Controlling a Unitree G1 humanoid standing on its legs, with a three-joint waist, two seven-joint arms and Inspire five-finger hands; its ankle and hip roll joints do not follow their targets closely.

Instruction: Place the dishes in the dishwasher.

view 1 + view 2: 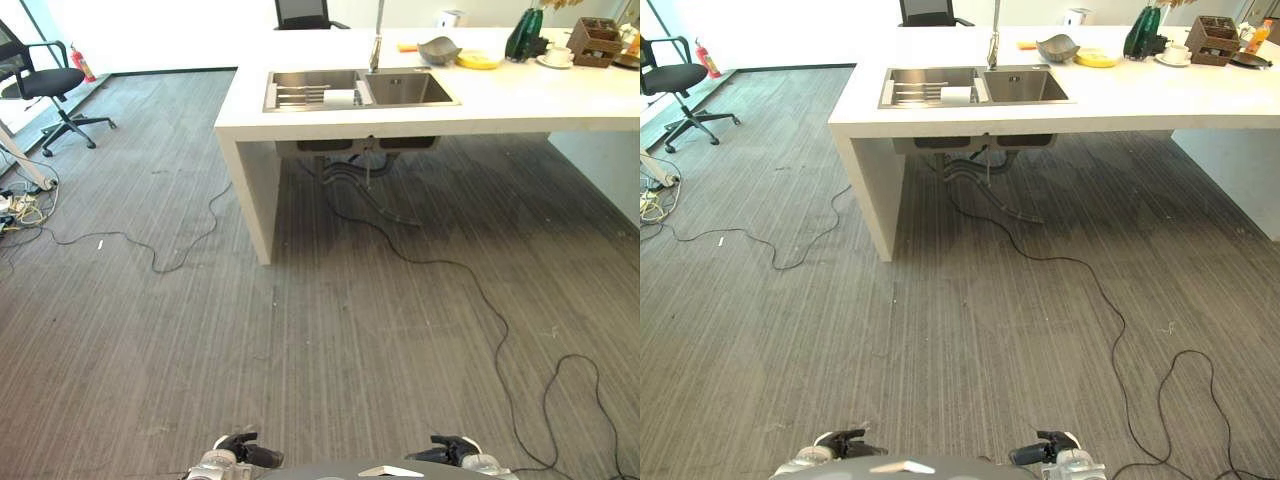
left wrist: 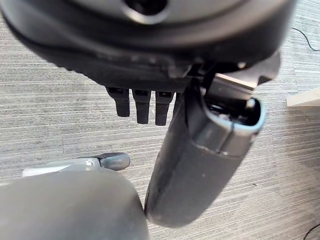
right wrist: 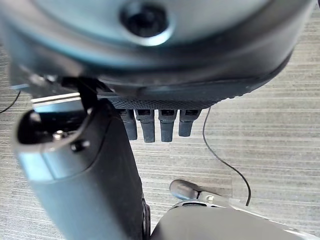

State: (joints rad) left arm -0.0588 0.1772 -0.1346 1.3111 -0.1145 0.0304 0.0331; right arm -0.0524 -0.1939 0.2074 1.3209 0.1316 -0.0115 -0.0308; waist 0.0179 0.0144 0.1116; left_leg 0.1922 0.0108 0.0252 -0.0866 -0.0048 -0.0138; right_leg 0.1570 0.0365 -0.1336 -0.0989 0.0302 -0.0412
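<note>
Dishes, among them a grey bowl (image 1: 438, 48) and yellow plate (image 1: 479, 60), sit untouched on the table (image 1: 560, 100) by the sink (image 1: 360, 89), well apart from the robot. Left hand (image 2: 142, 105) and right hand (image 3: 157, 125) hang empty, fingers relaxed and straight; judging by this, the task has not begun.

A dark grey, irregular-rimmed bowl (image 1: 438, 49) sat upright on the white counter just behind the steel double sink. Just beside it lay a flat yellow plate (image 1: 479, 60), and farther along stood a white cup on its saucer (image 1: 557, 57).
</note>
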